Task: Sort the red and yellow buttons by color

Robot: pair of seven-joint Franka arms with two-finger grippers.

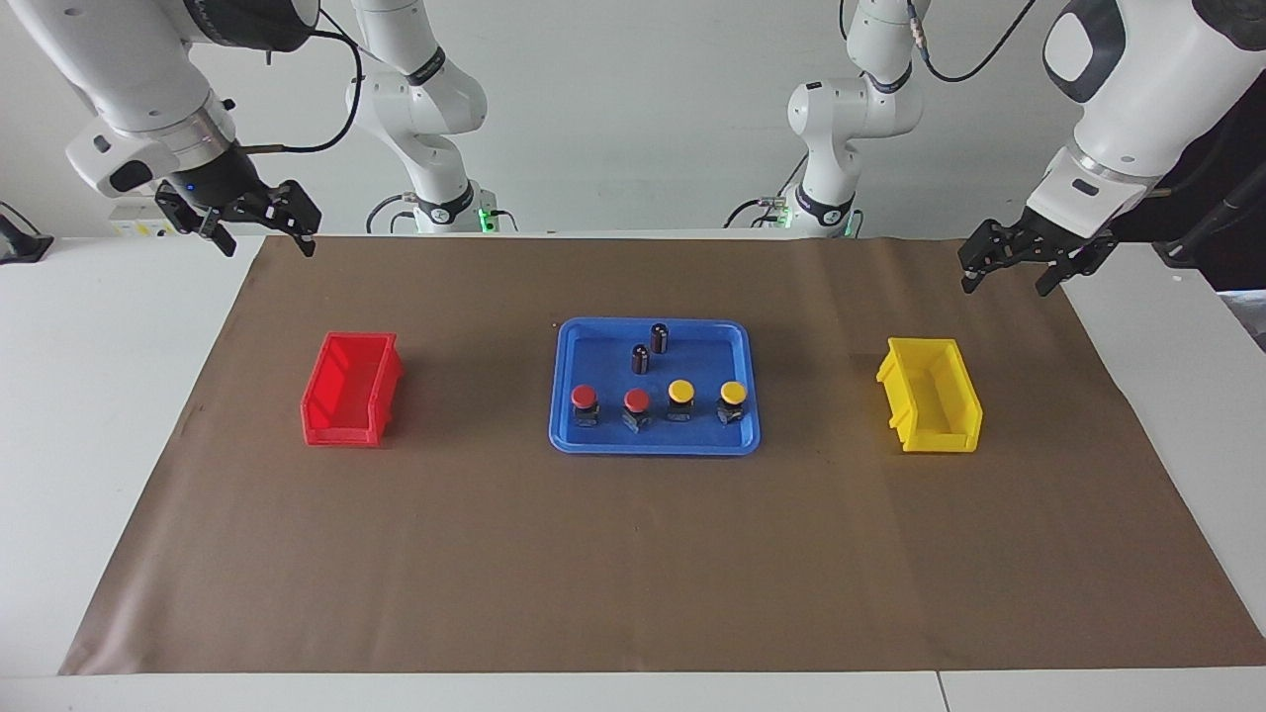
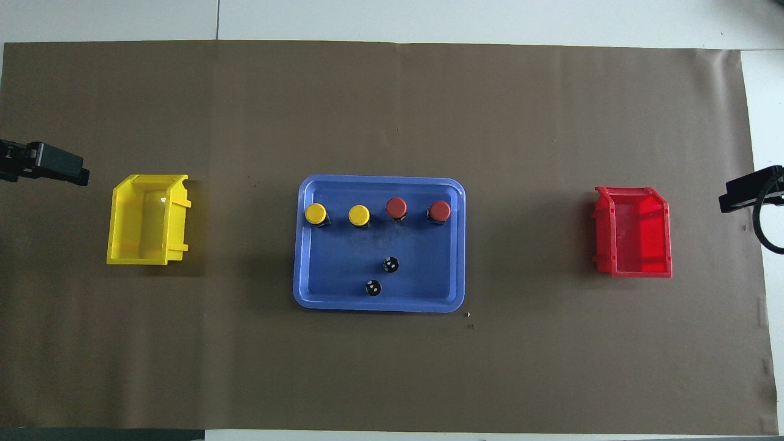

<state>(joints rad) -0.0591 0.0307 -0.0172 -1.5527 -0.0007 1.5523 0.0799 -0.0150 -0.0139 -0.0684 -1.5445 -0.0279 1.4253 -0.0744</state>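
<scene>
Both tools wait; tray (image 1: 564, 386) holds two red buttons (image 1: 585, 399), two yellow buttons (image 1: 680, 393).

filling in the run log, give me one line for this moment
stage: not started | red buttons and yellow buttons: in blue tray | bins: no buttons | left gripper: open, waiting | right gripper: open, waiting

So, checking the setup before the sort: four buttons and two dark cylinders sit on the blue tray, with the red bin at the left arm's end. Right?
Not quite: the red bin is at the right arm's end, as the facing view shows. The four buttons and two dark cylinders do sit on the blue tray.
</scene>
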